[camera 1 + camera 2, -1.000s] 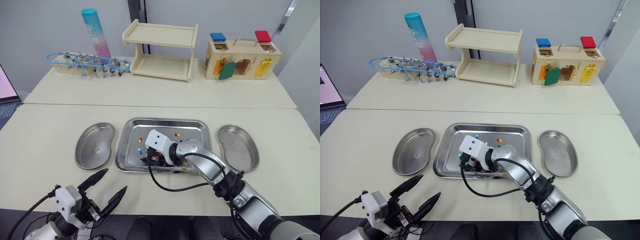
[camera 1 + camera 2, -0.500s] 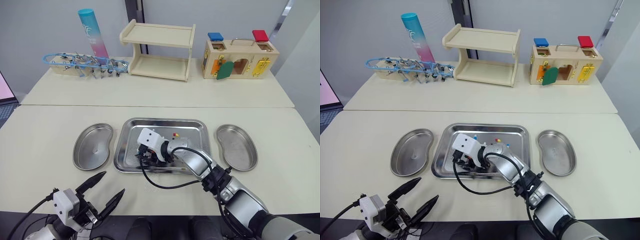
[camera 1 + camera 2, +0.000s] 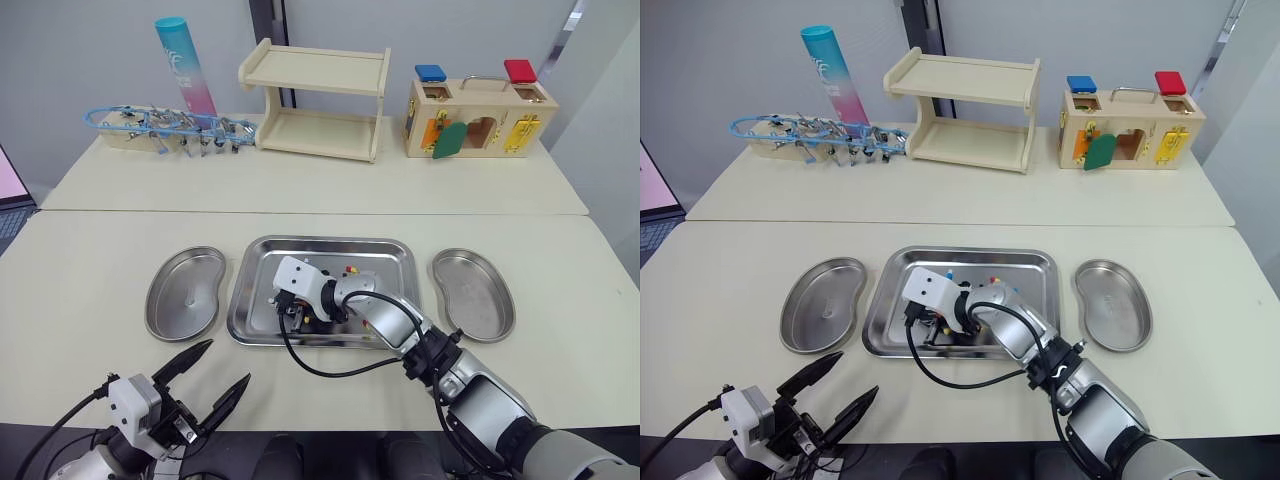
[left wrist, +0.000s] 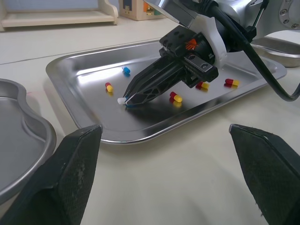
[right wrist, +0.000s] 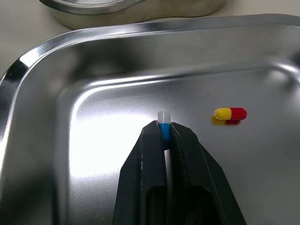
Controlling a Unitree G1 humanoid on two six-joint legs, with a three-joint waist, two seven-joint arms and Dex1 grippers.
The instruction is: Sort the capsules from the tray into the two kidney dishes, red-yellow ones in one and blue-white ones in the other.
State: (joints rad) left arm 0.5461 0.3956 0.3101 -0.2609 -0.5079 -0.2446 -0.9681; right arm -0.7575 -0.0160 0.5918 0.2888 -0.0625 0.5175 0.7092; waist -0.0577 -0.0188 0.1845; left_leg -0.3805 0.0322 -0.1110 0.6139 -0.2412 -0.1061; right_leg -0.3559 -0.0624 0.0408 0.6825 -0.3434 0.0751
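Right gripper down in the tray, pinching a blue-white capsule toward its front-left corner, red-yellow capsule near, left gripper spread wide over the table front edge

Tray sits mid-surface, with the left kidney dish and right kidney dish flanking it. Capsules lie scattered in the tray. The right gripper is down in its left part, nipping one capsule. The left gripper hangs spread before the left kidney dish. Behind them: rack and tube left, shelf centre, box right.
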